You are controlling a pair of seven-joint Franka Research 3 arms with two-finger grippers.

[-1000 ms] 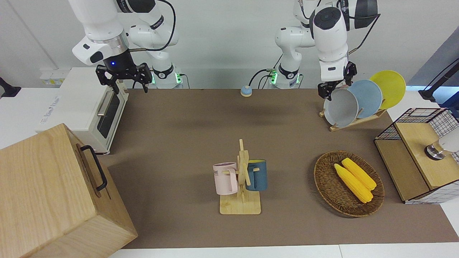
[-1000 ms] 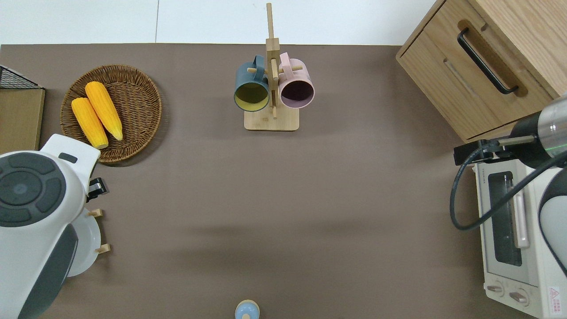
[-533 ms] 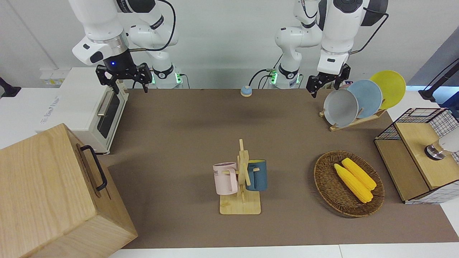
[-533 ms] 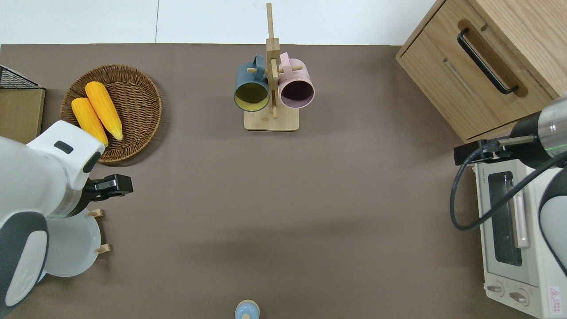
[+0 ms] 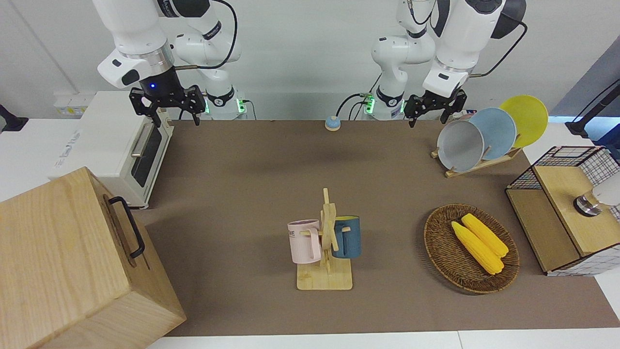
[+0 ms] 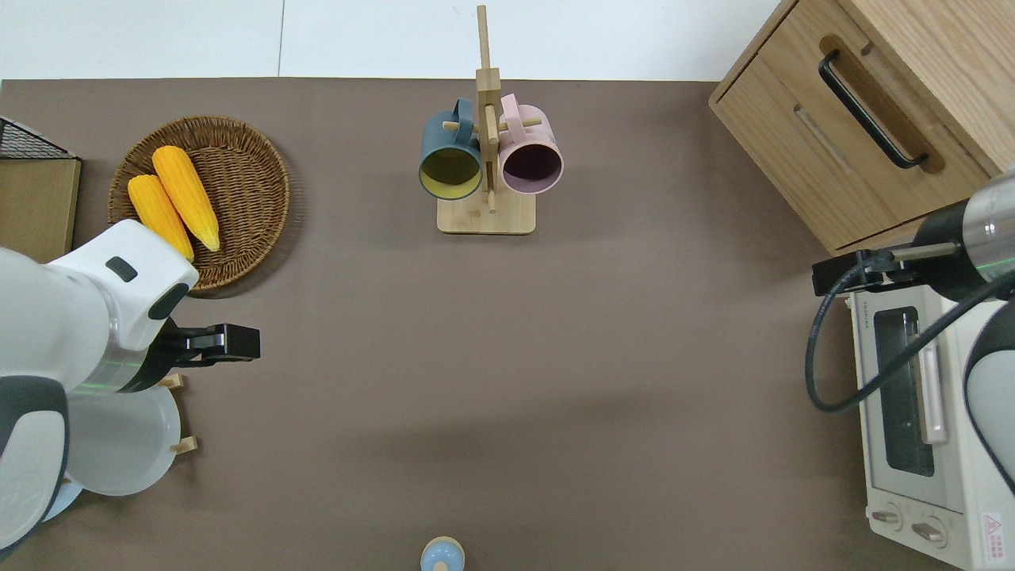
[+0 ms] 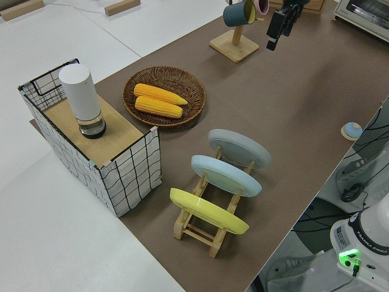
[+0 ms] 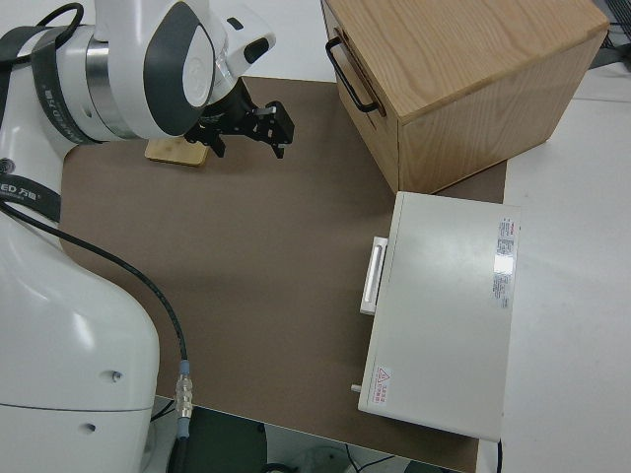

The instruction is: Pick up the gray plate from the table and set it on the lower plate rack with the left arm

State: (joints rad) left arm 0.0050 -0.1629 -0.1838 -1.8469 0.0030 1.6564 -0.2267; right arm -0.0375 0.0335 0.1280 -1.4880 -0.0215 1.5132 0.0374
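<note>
We see the gray plate (image 5: 460, 145) already standing in the lower plate rack (image 5: 477, 165); our left gripper (image 5: 425, 107) is high above the table, away from the rack, fingers open and empty. We judge only retreat is left.

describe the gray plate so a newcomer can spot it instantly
Find the slanted wooden plate rack at the left arm's end of the table, near the robots. Three plates stand in it; the gray plate fills the end slot toward the table's middle, beside the light-blue plate, with the yellow plate last.
</note>
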